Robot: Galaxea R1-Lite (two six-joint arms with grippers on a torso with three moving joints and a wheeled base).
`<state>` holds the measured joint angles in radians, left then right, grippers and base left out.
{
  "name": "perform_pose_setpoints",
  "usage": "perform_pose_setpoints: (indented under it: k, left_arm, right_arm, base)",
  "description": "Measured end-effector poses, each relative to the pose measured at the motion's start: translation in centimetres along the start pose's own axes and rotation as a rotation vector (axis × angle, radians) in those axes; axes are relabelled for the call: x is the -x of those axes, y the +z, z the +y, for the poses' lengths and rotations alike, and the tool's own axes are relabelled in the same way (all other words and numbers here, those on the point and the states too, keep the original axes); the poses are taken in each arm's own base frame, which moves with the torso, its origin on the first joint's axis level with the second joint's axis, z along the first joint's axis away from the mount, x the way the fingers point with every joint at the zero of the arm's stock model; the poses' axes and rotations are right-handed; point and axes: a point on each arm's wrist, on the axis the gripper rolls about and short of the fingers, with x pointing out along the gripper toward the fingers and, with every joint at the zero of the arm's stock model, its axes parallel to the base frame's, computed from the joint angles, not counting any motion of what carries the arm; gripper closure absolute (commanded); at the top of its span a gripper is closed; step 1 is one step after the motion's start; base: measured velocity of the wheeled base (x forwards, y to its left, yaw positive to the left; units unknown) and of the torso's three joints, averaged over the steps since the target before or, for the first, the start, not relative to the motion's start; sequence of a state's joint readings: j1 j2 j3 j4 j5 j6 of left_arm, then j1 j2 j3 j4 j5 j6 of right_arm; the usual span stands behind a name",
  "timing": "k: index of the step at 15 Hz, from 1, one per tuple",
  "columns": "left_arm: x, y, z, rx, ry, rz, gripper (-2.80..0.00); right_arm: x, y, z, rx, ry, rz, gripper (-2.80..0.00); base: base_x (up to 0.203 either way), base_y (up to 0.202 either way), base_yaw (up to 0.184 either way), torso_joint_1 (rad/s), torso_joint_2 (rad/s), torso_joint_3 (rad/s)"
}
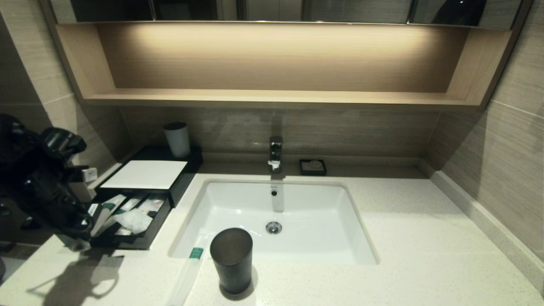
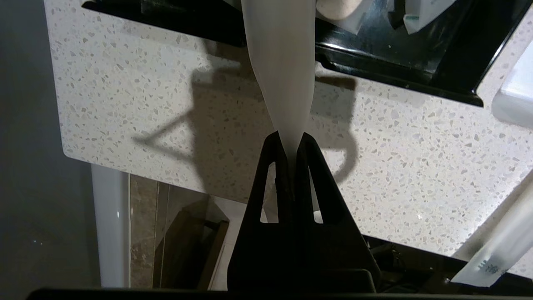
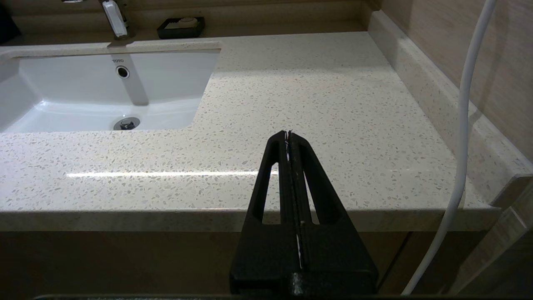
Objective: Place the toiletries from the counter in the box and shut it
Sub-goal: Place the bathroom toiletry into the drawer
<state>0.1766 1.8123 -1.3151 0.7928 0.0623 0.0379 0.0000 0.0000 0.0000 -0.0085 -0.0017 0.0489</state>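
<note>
1. The left end effector (image 2: pixel 291 139) is clamped on one end of a translucent toiletry packet (image 2: pixel 281 62), which hangs from its tips toward the open drawer (image 1: pixel 127 221) of the black box (image 1: pixel 146 174) at the left of the bench (image 1: pixel 403 238).
2. The packet's far end already reaches over the drawer's front rim, so I judge the step in hand to be laying it inside. Carry it further in over the drawer before letting go, so that its whole length clears the rim.
3. Lower it until the free end rests among the items already in the drawer, then release; dropped from height, the light wrapper could slide out.
4. The second packet (image 1: pixel 189 272) lies on the bench at the basin's (image 1: pixel 280 221) front left corner, just beside the dark tapered cup (image 1: pixel 231 259); it comes next.
5. The right end effector (image 3: pixel 288 137) is closed on nothing and parked off the bench's front right edge.
6. The drawer is yet to be pushed shut.
</note>
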Motion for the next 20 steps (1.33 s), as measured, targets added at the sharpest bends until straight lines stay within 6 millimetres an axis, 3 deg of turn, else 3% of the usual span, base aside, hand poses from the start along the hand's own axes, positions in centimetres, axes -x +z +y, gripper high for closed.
perform_pose_setpoints:
  k: [8,15,20]
  left_arm:
    - [-2.9,4.0,0.4,0.008,0.003,0.005,0.0]
    - [-4.7,5.7,1.0,-0.003,0.027,0.012,0.0]
    - [-4.9,6.3,1.2,-0.042,0.036,-0.011,0.0]
  right_arm:
    - [0.0,0.0,0.0,0.0,0.0,-0.001,0.0]
    - [0.0,0.0,0.0,0.0,0.0,0.0,0.0]
    - [0.0,0.0,0.0,0.0,0.0,0.0,0.0]
  base:
    - [0.0,0.0,0.0,0.0,0.0,0.0]
    - [0.0,0.0,0.0,0.0,0.0,0.0]
    - [0.0,0.0,0.0,0.0,0.0,0.0]
